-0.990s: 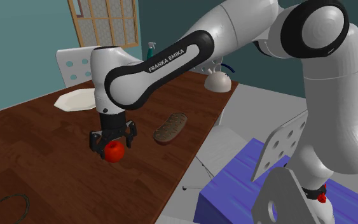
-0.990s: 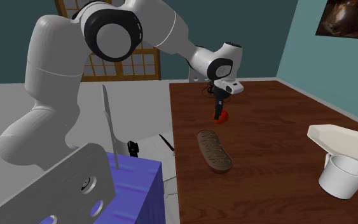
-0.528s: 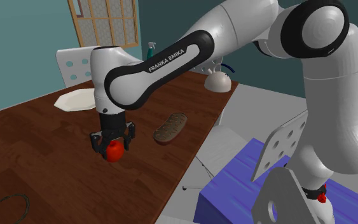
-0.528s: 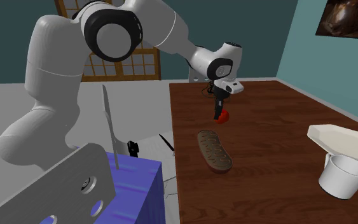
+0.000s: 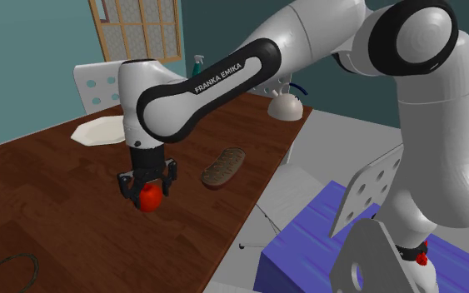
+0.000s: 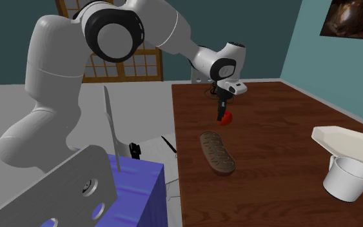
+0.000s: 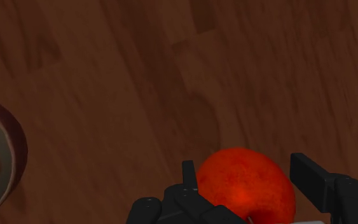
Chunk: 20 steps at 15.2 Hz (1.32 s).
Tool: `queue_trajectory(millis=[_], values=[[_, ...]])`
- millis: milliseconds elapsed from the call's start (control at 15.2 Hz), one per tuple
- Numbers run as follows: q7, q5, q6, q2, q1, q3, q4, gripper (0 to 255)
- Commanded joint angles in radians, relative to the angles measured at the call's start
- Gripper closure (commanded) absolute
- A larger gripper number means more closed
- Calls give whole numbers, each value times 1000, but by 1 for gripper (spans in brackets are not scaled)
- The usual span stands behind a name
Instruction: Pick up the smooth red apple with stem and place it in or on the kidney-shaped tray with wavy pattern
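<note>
The red apple [image 5: 149,198] rests on the dark wooden table [image 5: 49,208], and my black gripper [image 5: 147,191] comes straight down over it. In the wrist view the two fingers press against both sides of the apple [image 7: 247,189], so the gripper [image 7: 247,175] is shut on it. The second exterior view shows the apple [image 6: 225,117] under the gripper [image 6: 224,113]. The brown kidney-shaped tray [image 5: 223,166] with a patterned inside lies a short way off toward the shoulder view's right. In the second exterior view the tray [image 6: 216,153] lies nearer the camera than the apple. Its rim [image 7: 6,153] also shows in the wrist view.
A white angular plate [image 5: 99,130] sits at the table's far side, with a white cup [image 6: 347,177] beside it [image 6: 347,143]. A white domed object [image 5: 284,105] stands at the table's far corner. A dark cord loop [image 5: 7,268] lies toward the shoulder view's lower left. The blue-topped stand [image 5: 332,233] is beside the table.
The fingers have closed in a little onto the apple. The arm and the apple have stayed in place.
</note>
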<state>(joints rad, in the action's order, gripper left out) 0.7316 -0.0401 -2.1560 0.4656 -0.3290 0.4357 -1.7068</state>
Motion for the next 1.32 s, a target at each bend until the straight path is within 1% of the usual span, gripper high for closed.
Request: queue_trajectory(millis=[0, 660, 1254], values=[[0, 3, 17, -9, 1, 2, 7, 255], [1, 23, 130, -59, 8, 13, 74, 255], [6, 33, 239, -88, 9, 20, 156, 255]])
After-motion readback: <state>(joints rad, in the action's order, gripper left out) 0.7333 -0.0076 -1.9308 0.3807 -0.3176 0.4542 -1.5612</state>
